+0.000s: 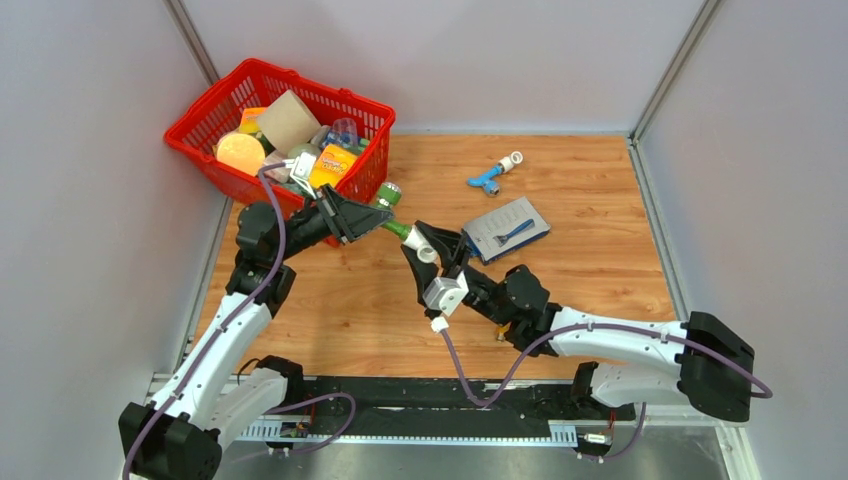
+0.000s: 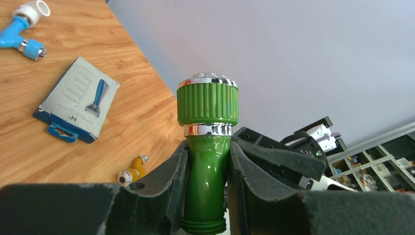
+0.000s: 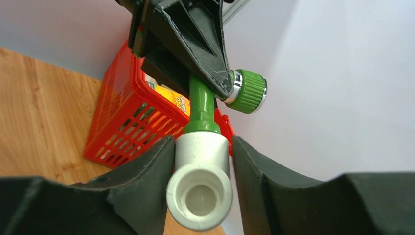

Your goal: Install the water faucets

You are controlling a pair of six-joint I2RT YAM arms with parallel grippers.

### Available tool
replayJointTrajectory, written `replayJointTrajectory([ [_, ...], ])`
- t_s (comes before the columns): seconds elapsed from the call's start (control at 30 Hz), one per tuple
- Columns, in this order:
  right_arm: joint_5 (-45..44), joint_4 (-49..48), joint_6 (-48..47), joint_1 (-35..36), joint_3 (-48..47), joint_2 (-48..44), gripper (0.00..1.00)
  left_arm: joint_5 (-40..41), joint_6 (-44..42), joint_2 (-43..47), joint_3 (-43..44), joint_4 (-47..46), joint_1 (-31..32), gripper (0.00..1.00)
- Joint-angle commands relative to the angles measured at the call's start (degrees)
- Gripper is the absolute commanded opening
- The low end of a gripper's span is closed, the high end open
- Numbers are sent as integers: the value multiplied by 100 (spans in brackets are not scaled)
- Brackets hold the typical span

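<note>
ok so the left gripper [image 2: 207, 152] is clamped tight on the green faucet [image 2: 207, 105], both fingers squeezing its stem right under the chrome ring, ribbed knob sticking out past the fingertips. It's held up off the bench [image 1: 600, 270], roughly mid-bench and just right of the red basket [image 1: 200, 125] of odds and ends in the far left corner

The right gripper [image 3: 200, 147] is right up against it from the near right, with a white elbow fitting [image 3: 198, 196] sitting between its fingers. The green faucet's threaded end meets the top of that elbow. One finger looks pressed on the fitting, and there seems to be a sliver of gap at the other, so I honestly can't tell if it's properly gripping or just hugging it

The blue faucet [image 1: 490, 178] lies on the far side of the bench, right of centre, with its own white elbow on one end. The orange-yellow faucet [image 2: 132, 172] lies loose on the wood, apart from the grey razor packet [image 1: 510, 228], which is just right of the right gripper
</note>
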State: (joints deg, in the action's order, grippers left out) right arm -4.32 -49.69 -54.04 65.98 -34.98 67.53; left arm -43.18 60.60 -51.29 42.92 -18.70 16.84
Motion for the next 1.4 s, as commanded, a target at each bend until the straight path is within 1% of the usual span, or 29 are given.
replayJointTrajectory([
  [0.0, 211, 336, 490, -6, -447, -47, 45, -129, -30, 84, 279, -354, 3, 0],
  [0.1, 624, 750, 1261, -163, -658, -90, 29, -199, -39, 93, 217, -826, 3, 0],
  [0.17, 914, 899, 1824, -348, -711, -134, 21, -296, -83, 93, 182, -1195, 3, 0],
  [0.2, 1063, 917, 2253, -462, -738, -161, 18, -383, -83, 93, 165, -1337, 3, 0],
  [0.27, 1764, 1005, 3316, -943, -808, -205, 13, -533, -223, 101, 138, -1863, 3, 0],
  [0.3, 2264, 962, 3982, -1277, -843, -205, 10, -638, -328, 127, 129, -1979, -5, 0],
  [0.33, 2512, 892, 4563, -1550, -870, -179, 6, -691, -373, 136, 103, -2310, 3, 0],
  [0.4, 3109, 629, 5855, -1964, -887, -65, 0, -849, -557, 189, 85, -2689, 3, 0],
  [0.5, 3690, 418, 7412, -2439, -1028, 242, 0, -1209, -944, 286, 129, -3121, 4, 0],
  [0.6, 4236, 66, 9431, -2835, -1238, 725, 0, -1552, -1269, 374, 182, -3569, 12, 0],
  [0.67, 4517, -153, 10593, -3028, -1344, 1068, 0, -1711, -1445, 444, 226, -3579, 12, 0],
  [0.73, 4659, -557, 11281, -3091, -1336, 1323, 0, -1799, -1472, 479, 235, -3588, 12, 0],
  [0.77, 4616, -681, 11441, -3099, -1310, 1385, 0, -1808, -1463, 497, 217, -3597, 12, 0],
  [0.8, 4537, -708, 11477, -3099, -1301, 1403, 1, -1799, -1437, 506, 200, -3597, 12, 0],
  [0.87, 4379, -525, 11198, -3126, -1309, 1342, 9, -1668, -1367, 558, 103, -3580, 12, 0],
  [0.9, 4274, -298, 10944, -3143, -1327, 1255, 16, -1546, -1375, 602, 42, -3466, 4, 0],
  [0.93, 4159, -34, 10689, -3161, -1353, 1132, 28, -1414, -1436, 672, -2, -3369, 12, 0],
  [0.97, 4002, 264, 10373, -3204, -1379, 983, 35, -1300, -1498, 707, -55, -3107, 12, 0],
  [1.0, 3913, 458, 10031, -3222, -1397, 825, 40, -1090, -1568, 769, -73, -2939, 12, 0],
  [1.03, 3764, 695, 9592, -3231, -1415, 658, 47, -1000, -1664, 804, -99, -2581, 4, 0],
  [1.1, 3492, 1118, 8485, -3231, -1450, 324, 57, -745, -1674, 857, -125, -2237, 12, 0],
  [1.2, 3026, 1409, 7341, -3231, -1345, -150, 69, -464, -1534, 831, -152, -1927, 12, 0],
  [1.27, 2893, 1427, 6621, -3231, -1222, -397, 72, -315, -1297, 787, -205, -1866, 12, 0],
  [1.33, 2936, 1401, 6057, -3205, -1099, -617, 74, -166, -1025, 735, -222, -1770, 12, 0],
  [1.37, 3015, 1392, 5820, -3170, -1029, -705, 77, -86, -850, 717, -240, -1708, 12, 0],
])
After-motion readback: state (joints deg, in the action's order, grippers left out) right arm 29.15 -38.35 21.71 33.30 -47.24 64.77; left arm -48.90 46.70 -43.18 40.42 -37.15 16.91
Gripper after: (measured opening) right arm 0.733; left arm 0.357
